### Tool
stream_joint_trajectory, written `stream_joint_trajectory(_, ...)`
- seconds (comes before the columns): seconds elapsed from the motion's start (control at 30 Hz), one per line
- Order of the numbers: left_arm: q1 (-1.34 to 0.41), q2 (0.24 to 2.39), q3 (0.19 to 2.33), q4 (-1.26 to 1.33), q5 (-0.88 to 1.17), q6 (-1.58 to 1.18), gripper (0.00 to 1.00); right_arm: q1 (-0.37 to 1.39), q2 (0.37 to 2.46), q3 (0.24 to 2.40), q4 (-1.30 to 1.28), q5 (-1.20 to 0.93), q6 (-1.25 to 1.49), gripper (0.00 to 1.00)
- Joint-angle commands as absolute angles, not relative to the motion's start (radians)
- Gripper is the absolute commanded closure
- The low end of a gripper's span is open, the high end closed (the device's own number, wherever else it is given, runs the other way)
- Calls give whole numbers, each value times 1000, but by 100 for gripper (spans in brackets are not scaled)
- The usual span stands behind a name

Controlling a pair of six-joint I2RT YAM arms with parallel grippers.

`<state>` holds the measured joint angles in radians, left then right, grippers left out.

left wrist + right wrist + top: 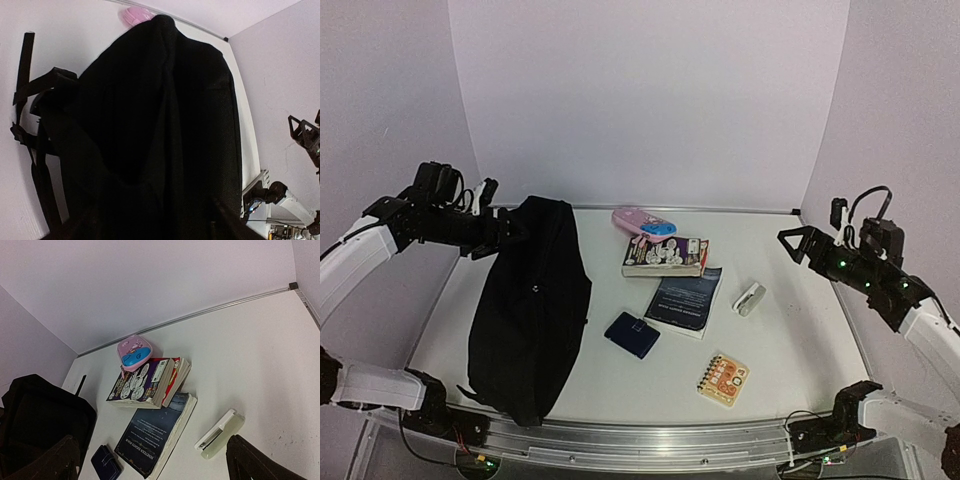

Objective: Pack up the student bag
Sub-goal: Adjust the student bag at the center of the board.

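- White tabletop (790, 340), matt, with faint scuff marks on its right part in the right wrist view.
- Pale lilac walls (650, 100) close the table on three sides; a thin metal strip (200, 314) runs along the joint at the back.
- Aluminium rail (650, 440) spans the near edge between the arm bases.
- Student bag (530, 310): stands upright on the left part of the table, its bottom near the rail. It fills the left wrist view, straps hanging at its left.
- Left gripper (505, 228): right at the bag's top end. Fingers hidden by black fabric; cannot tell how the jaws stand.
- Right gripper (798, 243): raised over the right side of the table, jaws spread wide, nothing between them.
- Centre of the table: pink case (643, 222) touching the back edge of a thick book (665, 257); dark paperback (685, 300) just in front, its corner tucked under that book.
- Dark-blue pouch (632, 334) between bag and paperback.
- Stapler (750, 298) right of the paperback; spiral notepad (723, 379) nearer the rail, apart from the others.
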<state>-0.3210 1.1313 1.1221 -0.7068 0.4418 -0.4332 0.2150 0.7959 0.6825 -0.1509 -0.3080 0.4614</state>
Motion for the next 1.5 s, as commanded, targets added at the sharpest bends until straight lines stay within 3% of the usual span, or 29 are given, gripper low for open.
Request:
stream_joint_trajectory(0.0, -369, 1183, 1209, -668, 396, -407, 63, 222, 807, 666, -147, -298, 456, 2)
stream_joint_trajectory(0.07, -370, 1191, 1221, -665, 334, -423, 91, 222, 804, 659, -147, -298, 453, 2)
stream_joint_trajectory(0.13, -370, 1178, 1223, -645, 284, -437, 100, 223, 802, 654, -147, -295, 452, 2)
stream_joint_trajectory(0.57, -367, 1157, 1355, -532, -197, -736, 100, 307, 931, 743, -127, -241, 488, 6)
stream_joint_trajectory(0.9, -364, 1175, 1254, -489, -281, -923, 100, 758, 1111, 863, -20, 52, 533, 8)
stream_joint_trajectory(1.2, -343, 1166, 1222, -522, -320, -900, 100, 1287, 1608, 1283, 63, 410, 433, 15)
stream_joint_trajectory(1.47, -325, 1155, 1211, -552, -297, -877, 100, 1437, 1940, 1623, 64, 504, 341, 24)
